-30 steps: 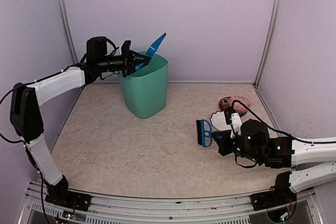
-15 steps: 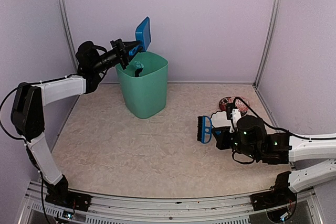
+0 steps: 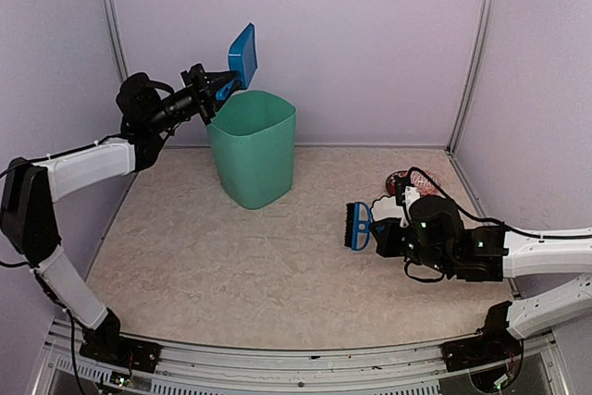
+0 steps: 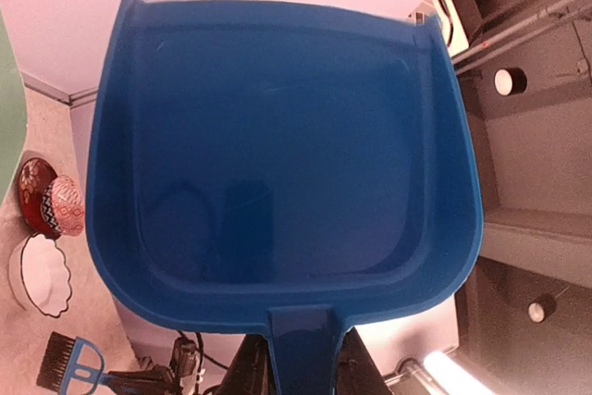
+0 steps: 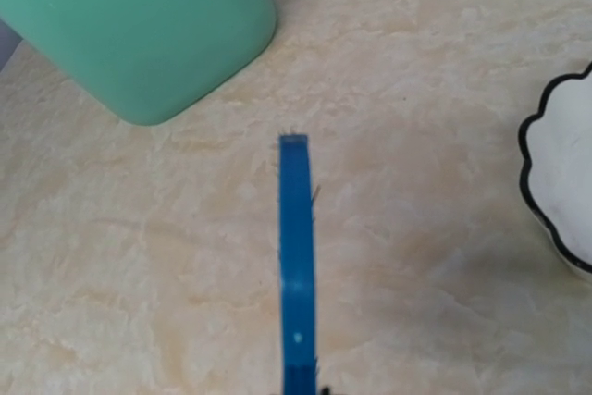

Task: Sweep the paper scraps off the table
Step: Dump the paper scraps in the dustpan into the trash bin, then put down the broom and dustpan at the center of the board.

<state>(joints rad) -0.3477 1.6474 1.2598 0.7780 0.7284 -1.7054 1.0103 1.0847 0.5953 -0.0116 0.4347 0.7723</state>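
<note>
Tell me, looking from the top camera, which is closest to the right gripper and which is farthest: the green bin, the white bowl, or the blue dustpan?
From the right gripper:
1. White bowl, just behind it, on the right side.
2. Green bin, far across at the back left.
3. Blue dustpan, up above the bin, back left.

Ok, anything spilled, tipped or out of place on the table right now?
Nothing stands out. No scraps or spills show on the table, the green bin stands upright, and the bowls sit at the right rear. The left pincer holds the empty blue dustpan tilted above the bin; the right pincer holds the brush.
</note>
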